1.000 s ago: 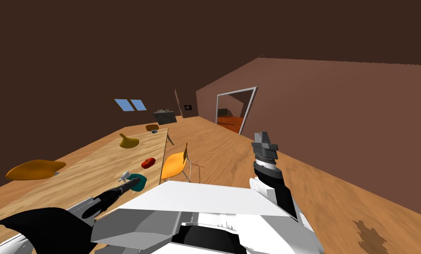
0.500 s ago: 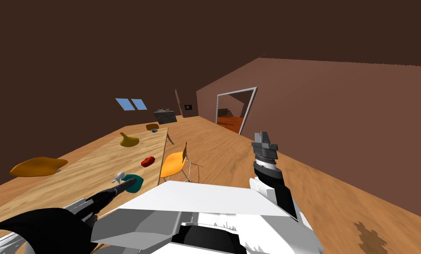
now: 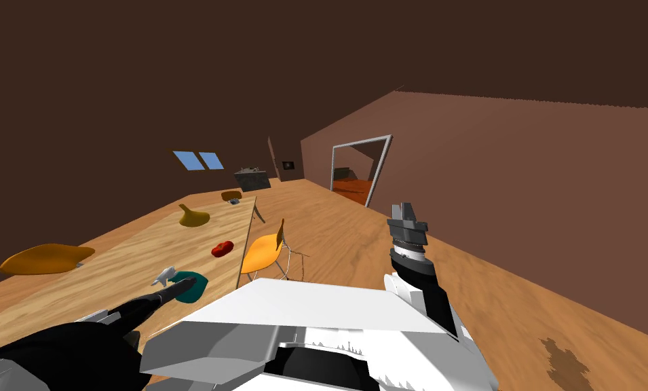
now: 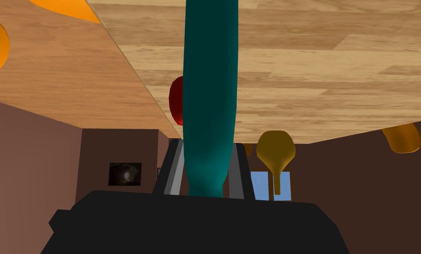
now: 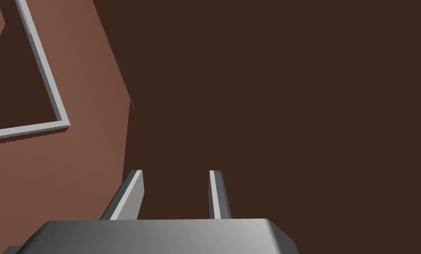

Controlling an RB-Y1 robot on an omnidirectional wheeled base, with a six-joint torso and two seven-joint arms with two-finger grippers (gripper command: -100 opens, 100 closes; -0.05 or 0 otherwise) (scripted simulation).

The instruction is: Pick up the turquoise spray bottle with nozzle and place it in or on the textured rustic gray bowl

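At the far left, an ochre curved shape (image 3: pixel 41 259) sat against the long pale wooden table (image 3: pixel 119 261), which ran away toward the dark brown far wall. Over the table's near end, close to its edge, the left gripper (image 4: pixel 206 147) was clamped on the teal spray bottle (image 3: pixel 191 288). Its fingers (image 4: pixel 173 169) pressed the bottle's sides, and the pale nozzle (image 3: pixel 164 275) pointed away over the boards. Whether the bottle touched the wood could not be told. Farther along the table lay a small red thing (image 3: pixel 222 248), and beyond it stood a second ochre shape (image 3: pixel 193 217). An orange chair (image 3: pixel 261 251) stood just beside the table's edge on the plank floor (image 3: pixel 342 231). Two blue window panes (image 3: pixel 200 160) were set in the far wall. To their right, a grey-framed doorway (image 3: pixel 359 170) opened onto an orange floor. The right gripper (image 5: pixel 176 174) hung raised over the floor, well apart from the table, its fingers parted with nothing between them. A dark stain (image 3: pixel 565 358) marked the floor at the far right.
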